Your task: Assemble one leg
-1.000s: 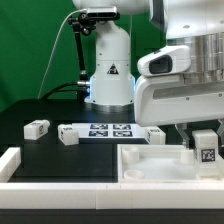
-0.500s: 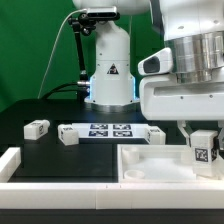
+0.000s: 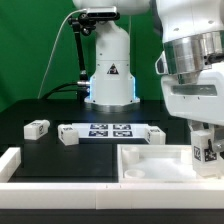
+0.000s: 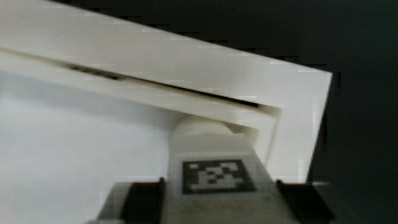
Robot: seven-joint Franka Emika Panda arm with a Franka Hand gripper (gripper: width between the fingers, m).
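Leg (image 3: 206,152) over tray's (image 3: 150,170) right corner.

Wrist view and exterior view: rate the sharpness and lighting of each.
Wrist view: soft and blurred, the leg and its tag fuzzy, the tray bright, nearly washed out. Exterior view: sharper and evenly lit, the marker board tags crisp, though the end effector looks slightly smeared.

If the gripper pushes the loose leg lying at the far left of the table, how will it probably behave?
The leg looks like a rigid plastic block, so it should not bend. It is small, so probably light and easy to slide on the smooth black table. Its flat faces suggest it would skid or turn, not roll.
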